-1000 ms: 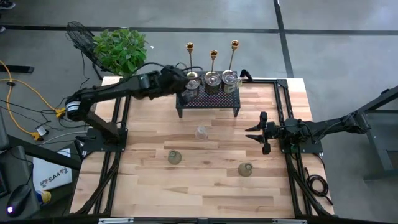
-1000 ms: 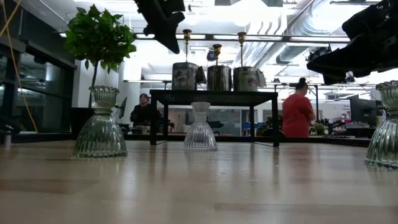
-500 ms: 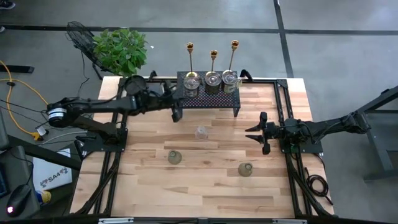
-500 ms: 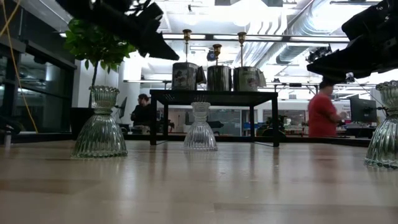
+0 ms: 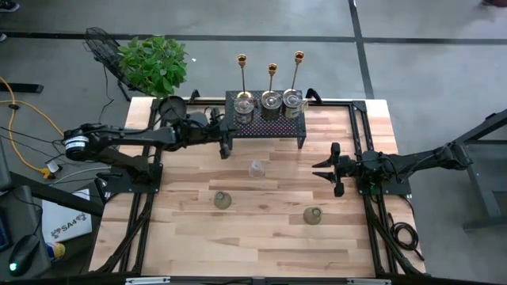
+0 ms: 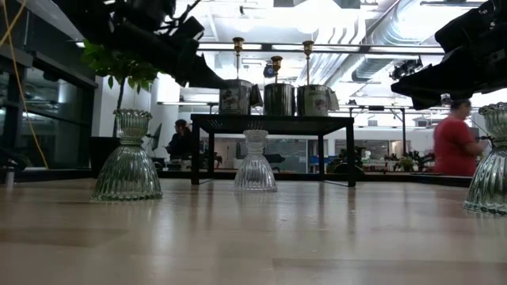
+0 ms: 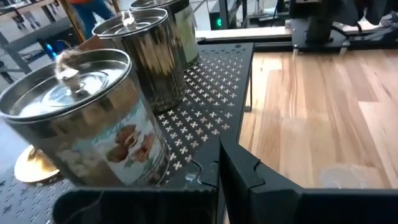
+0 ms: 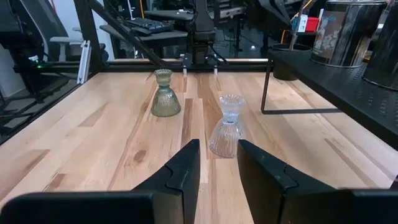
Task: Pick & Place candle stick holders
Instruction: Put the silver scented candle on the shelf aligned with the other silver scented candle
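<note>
Withdrawn from over the rack, the left gripper is held closed and empty beside it. 3 silvery cups are left on top; right gripper parted, empty.

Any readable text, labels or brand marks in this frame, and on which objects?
No text can be read.
Nearest silvery tin on the black mesh rack: a printed picture label, with no legible words.
Tin seen from the right wrist view: a label too blurred to read.
White sheet on the floor beside the table: dark print too small to read.
Glass holders and brass candlesticks: no markings visible.
</note>
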Tool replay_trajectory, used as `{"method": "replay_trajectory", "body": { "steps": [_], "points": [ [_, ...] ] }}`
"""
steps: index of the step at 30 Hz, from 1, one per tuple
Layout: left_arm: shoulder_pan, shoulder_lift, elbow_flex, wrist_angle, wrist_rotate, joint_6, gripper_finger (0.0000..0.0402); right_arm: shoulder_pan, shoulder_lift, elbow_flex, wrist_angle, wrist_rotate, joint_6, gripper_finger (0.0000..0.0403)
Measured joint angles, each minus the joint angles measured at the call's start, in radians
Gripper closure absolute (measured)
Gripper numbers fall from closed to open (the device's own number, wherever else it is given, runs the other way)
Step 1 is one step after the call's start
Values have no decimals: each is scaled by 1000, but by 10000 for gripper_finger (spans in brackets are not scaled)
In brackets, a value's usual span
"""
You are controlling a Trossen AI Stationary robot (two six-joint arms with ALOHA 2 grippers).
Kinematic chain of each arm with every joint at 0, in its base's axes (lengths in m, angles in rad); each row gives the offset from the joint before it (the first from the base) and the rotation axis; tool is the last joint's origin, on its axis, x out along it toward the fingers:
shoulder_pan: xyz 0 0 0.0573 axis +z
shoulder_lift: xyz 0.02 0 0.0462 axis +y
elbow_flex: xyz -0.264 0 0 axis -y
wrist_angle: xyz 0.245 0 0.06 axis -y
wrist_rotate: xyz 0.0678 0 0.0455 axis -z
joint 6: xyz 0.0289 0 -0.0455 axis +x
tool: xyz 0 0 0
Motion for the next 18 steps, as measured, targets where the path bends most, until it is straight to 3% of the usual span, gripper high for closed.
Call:
{"method": "replay_trajectory", "body": {
  "steps": [6,18],
  "points": [
    [59,84,1,72,50,-41,401,0,0,0,0,0,0,304],
    [88,139,1,133,26,-43,401,0,0,0,0,0,0,304]
  ]
}}
